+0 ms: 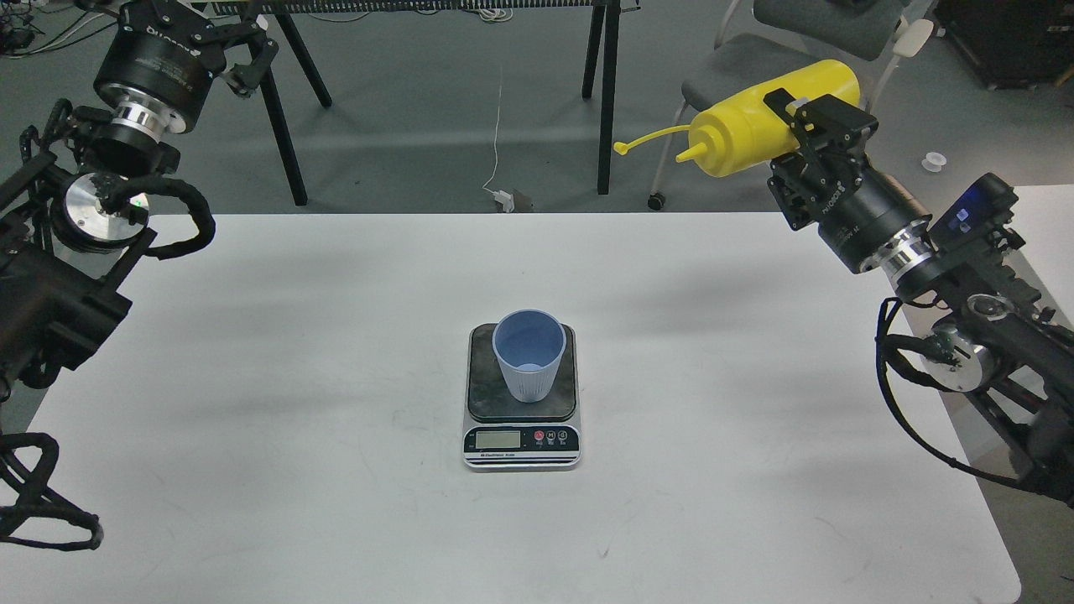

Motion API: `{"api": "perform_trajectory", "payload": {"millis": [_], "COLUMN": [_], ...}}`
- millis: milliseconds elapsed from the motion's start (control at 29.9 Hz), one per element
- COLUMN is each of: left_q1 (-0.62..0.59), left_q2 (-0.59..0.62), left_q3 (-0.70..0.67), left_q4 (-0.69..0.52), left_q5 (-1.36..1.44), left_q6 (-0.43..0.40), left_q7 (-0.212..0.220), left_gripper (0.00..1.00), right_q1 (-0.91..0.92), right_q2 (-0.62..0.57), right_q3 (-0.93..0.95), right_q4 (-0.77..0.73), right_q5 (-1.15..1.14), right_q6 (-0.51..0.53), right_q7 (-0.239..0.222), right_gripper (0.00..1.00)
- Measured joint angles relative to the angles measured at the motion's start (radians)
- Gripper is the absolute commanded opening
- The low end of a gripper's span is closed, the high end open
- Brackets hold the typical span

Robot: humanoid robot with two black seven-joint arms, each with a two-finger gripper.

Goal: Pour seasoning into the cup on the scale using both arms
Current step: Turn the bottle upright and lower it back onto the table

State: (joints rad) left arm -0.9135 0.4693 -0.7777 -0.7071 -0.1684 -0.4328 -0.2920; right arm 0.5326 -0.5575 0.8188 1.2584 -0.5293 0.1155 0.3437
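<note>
The pale blue ribbed cup [529, 354] stands upright on the dark plate of the scale [522, 419] at the table's middle. My right gripper [810, 113] is shut on the yellow seasoning bottle [759, 122], held high beyond the table's back right corner. The bottle lies almost level, its nozzle pointing left and its cap strap sticking out to the left. The bottle is well up and to the right of the cup. My left gripper [243, 46] is raised at the far left, past the table's back edge, holding nothing; its fingers cannot be told apart.
The white table [336, 470] carries only the scale and cup. A grey chair [805, 50] and black trestle legs [604, 92] stand behind the table. Another white table edge [1040, 218] is at the right.
</note>
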Motion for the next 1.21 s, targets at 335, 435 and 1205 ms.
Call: {"api": "perform_trajectory", "payload": {"millis": [335, 435, 1205], "left_q1": [0.031, 0.036, 0.036], "left_q2": [-0.004, -0.004, -0.016], "left_q3": [-0.017, -0.021, -0.018], "left_q4": [0.0, 0.0, 0.0], "left_q5": [-0.001, -0.001, 0.001], "left_q6": [0.0, 0.0, 0.001], "left_q7": [0.002, 0.003, 0.009], "left_gripper": [0.99, 0.99, 0.99], "right_q1": [-0.179, -0.218, -0.413], "right_q2": [0.012, 0.057, 0.304], "right_q3": [0.025, 0.027, 0.038], "right_q4": [-0.015, -0.039, -0.216], "right_q5": [0.476, 0.536, 0.891], "right_q6": [0.233, 0.261, 0.373], "right_q7": [0.002, 0.002, -0.013], "right_gripper": [0.35, 0.35, 0.38]}}
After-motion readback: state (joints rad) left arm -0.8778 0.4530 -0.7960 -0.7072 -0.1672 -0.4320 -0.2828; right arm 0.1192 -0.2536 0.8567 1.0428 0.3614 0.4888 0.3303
